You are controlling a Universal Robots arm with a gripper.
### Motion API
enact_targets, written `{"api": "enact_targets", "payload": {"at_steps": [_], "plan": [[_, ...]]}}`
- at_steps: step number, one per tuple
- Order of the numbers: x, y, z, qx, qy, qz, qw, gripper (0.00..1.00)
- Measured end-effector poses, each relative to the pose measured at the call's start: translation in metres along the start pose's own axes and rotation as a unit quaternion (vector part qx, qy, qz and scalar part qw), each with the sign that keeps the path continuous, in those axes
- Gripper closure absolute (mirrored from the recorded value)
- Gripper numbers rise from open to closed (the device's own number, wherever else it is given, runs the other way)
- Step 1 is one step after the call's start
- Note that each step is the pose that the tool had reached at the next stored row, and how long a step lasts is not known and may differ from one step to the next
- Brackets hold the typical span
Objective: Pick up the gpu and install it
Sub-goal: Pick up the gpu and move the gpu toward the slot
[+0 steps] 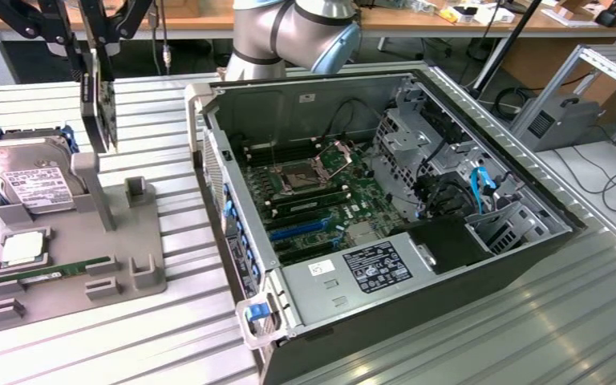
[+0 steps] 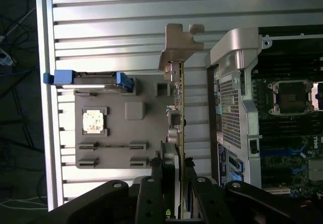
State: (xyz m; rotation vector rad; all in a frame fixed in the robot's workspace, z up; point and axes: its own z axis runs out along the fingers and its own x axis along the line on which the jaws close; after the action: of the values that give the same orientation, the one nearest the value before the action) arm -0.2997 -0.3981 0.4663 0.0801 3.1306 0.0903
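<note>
Gripper [image 2: 174,158] clamping gpu [image 2: 177,99], wrist view reveals silver bracket [image 2: 179,45]

One grey holder tray [image 1: 126,273] lies on one ribbed metal table [image 1: 180,345], and on the tray sit one hard drive [image 1: 30,180], one square processor chip [image 1: 22,250], one green memory stick [image 1: 67,269] and four small clips [image 1: 102,290]. Above the tray there is one gpu [image 1: 102,104], gripped by one gripper [image 1: 96,48] on one robot arm [image 1: 286,32]. Beside the tray, toward the exterior view's right, stands one open computer case [image 1: 276,104], holding one bare processor socket [image 1: 302,172], one black label [image 1: 378,267] and one blue cable [image 1: 481,188].
</note>
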Motion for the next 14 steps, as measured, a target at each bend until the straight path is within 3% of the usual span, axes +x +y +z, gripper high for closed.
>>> {"api": "enact_targets", "payload": {"at_steps": [8, 14], "plan": [[-0.007, 0.0004, 0.0001, 0.0000, 0.0000, 0.000, 1.0000, 0.73], [-0.020, 0.0010, 0.0002, 0.0002, 0.0000, 0.000, 1.0000, 0.73]]}}
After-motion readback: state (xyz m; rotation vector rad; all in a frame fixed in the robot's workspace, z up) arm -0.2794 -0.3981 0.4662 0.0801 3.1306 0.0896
